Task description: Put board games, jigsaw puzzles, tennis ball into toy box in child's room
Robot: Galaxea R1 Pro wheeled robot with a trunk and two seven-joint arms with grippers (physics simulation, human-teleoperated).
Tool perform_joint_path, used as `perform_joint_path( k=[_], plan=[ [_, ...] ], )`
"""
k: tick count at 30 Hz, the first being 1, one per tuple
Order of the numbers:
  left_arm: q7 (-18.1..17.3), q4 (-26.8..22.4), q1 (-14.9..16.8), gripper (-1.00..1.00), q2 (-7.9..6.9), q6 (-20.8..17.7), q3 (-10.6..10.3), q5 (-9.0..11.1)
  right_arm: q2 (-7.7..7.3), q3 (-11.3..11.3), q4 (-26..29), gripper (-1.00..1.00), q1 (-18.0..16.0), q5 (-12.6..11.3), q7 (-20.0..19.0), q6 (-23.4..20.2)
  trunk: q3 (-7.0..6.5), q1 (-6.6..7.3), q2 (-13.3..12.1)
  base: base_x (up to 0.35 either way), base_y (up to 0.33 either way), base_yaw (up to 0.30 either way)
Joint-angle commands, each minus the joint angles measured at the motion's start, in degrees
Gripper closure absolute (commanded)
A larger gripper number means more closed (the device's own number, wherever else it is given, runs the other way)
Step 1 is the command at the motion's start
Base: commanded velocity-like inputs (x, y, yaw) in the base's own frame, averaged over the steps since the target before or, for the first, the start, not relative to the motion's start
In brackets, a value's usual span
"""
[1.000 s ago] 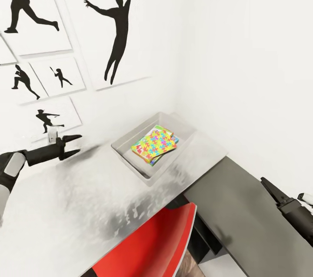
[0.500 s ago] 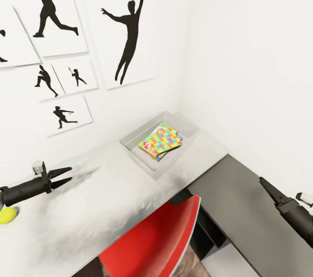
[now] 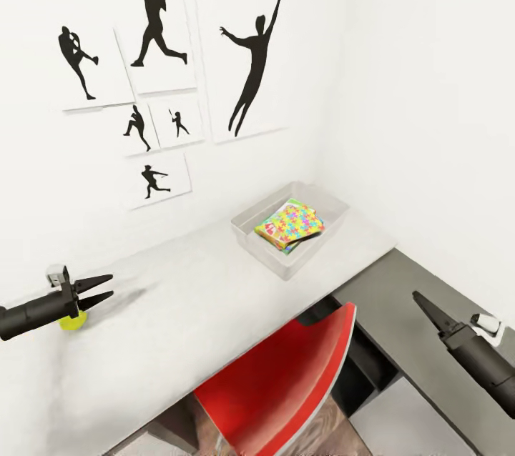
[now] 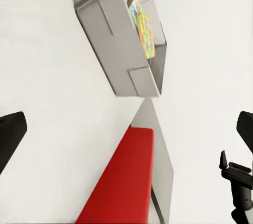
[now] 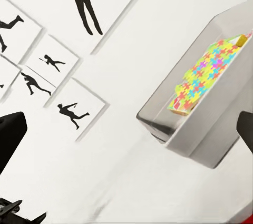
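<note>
Just now the left gripper (image 3: pixel 102 290) hangs low over the table (image 3: pixel 214 299) with its two thin black fingers a little apart and nothing between them; the tennis ball (image 3: pixel 71 320), a small yellow-green sphere, lies on the table right beside and partly behind it, not yet picked up. Farther along, near the corner of the walls, sits the toy box (image 3: pixel 272 256), a shallow grey tray with straight, smooth walls, and in it a stack of flat boxes topped by a puzzle (image 3: pixel 290 225) with a bright jigsaw print; how many lie under it I cannot tell. So part of the job looks done, the ball clearly is left, and no board games show on the table, so some may wait elsewhere. The table is matte and pale, with a darker grey section at its right end, over which the right gripper (image 3: pixel 422 301) hovers, its pointed fingers open and empty. A glossy red chair (image 3: pixel 279 384) with a curved back stands tucked below.
</note>
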State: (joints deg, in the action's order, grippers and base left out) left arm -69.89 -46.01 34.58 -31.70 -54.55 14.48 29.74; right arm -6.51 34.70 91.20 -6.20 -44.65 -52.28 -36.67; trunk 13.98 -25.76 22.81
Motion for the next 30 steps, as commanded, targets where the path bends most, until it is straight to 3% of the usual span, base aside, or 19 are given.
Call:
perform_joint_path(
  k=[1, 11, 30],
  plan=[
    [-0.1, 0.0, 0.1, -1.0, -0.01, -0.4, 0.0, 0.1, -0.02, 0.0, 0.0, -1.0, 0.0, -0.3, 0.0, -0.4, 0.01, -0.02, 0.1, -0.161, 0.256, 0.089],
    [-0.1, 0.0, 0.0, -1.0, -0.03, -0.3, -0.1, 0.1, -0.08, 0.1, 0.0, -1.0, 0.0, -0.3, 0.0, -0.4, -0.94, -0.02, 0.1, -0.195, 0.186, 0.089],
    [-0.1, 0.0, -0.1, -1.0, 0.02, 0.7, -0.1, 0.1, -0.08, -0.5, 0.1, -1.0, 0.0, -0.2, 3.3, -0.4, -2.76, -0.02, 0.1, -0.27, 0.036, 0.089]
  ],
)
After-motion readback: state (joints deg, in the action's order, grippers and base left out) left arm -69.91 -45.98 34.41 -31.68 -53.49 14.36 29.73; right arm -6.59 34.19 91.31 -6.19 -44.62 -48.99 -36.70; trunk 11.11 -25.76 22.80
